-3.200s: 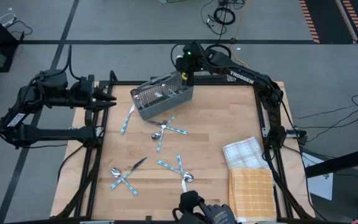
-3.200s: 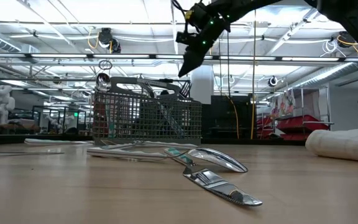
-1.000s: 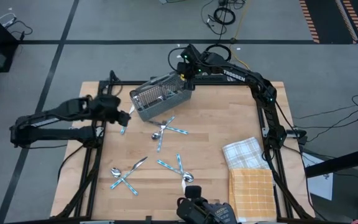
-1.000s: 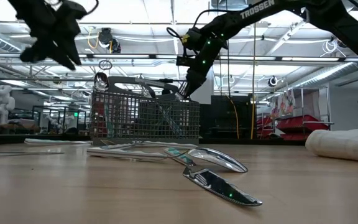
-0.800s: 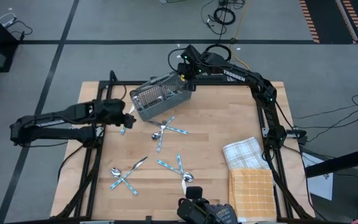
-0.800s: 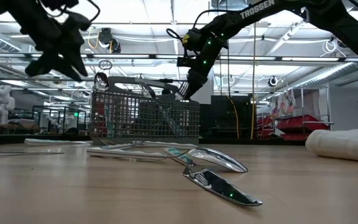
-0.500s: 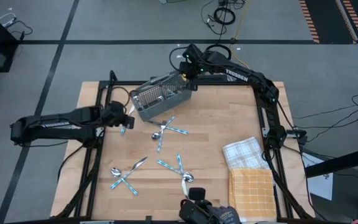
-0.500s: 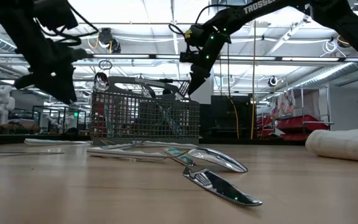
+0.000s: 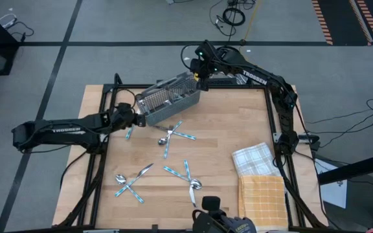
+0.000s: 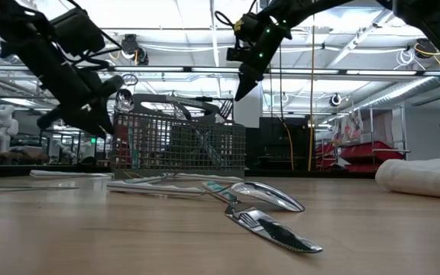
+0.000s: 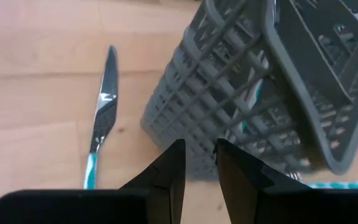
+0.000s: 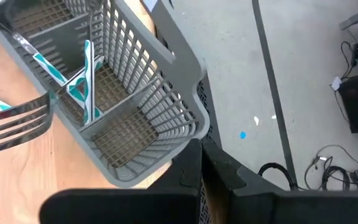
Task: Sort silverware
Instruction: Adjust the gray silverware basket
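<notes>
The grey wire-mesh caddy (image 9: 167, 100) sits toward 12 o'clock on the wooden table (image 9: 225, 162), a little left of centre, with a few blue-handled pieces already standing inside it (image 12: 82, 78).

The left gripper (image 9: 136, 118) has its tips at the caddy's 8 o'clock corner. In the left wrist view its two dark fingers (image 11: 169, 171) stand a narrow gap apart with nothing between them, right against the caddy's mesh wall (image 11: 229, 124); whether they actually touch it I cannot tell. Just beside that corner a knife (image 11: 102, 112) lies flat on the wood (the same one shows in the high view at 9 o'clock from the caddy (image 9: 129, 131)).

The right gripper (image 9: 199, 76) hangs above the caddy's 2 o'clock end, fingers pressed together and holding nothing.

The remaining silverware is loose on the table: a crossed cluster (image 9: 173, 136) just at 6 o'clock from the caddy, another cluster (image 9: 185, 176) nearer the table's 6 o'clock edge, and a crossed pair (image 9: 129, 184) toward 7 o'clock. In the low view a knife (image 10: 273, 231) lies nearest the camera.

Two folded cloths, one checked white (image 9: 254, 159) and one orange (image 9: 262, 200), lie toward 4 o'clock.
</notes>
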Controlling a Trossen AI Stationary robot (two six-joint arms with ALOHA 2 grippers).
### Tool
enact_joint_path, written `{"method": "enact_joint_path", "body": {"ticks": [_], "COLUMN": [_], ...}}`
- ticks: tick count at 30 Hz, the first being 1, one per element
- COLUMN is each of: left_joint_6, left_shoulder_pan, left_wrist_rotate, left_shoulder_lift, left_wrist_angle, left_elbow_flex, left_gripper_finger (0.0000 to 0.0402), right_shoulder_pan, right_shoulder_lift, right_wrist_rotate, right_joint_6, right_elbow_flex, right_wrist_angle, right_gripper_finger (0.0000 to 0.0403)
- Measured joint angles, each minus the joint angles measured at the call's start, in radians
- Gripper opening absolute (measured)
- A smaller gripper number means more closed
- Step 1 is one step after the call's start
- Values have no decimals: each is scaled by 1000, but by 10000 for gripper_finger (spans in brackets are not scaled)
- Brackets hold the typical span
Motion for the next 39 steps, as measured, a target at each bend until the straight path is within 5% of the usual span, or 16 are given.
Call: {"method": "enact_joint_path", "body": {"ticks": [31, 39], "left_joint_6": [42, 43], "left_shoulder_pan": [247, 309], "left_wrist_rotate": [92, 120], "left_shoulder_lift": [512, 635], "left_wrist_angle": [847, 912], "left_elbow_flex": [1, 121], "left_gripper_finger": [95, 95], "right_shoulder_pan": [-24, -24], "right_shoulder_lift": [-5, -5], "right_wrist_rotate": [49, 49], "right_joint_6": [6, 7], "right_elbow_flex": [0, 0], "right_wrist_angle": [-114, -117], "right_gripper_finger": [0, 0]}}
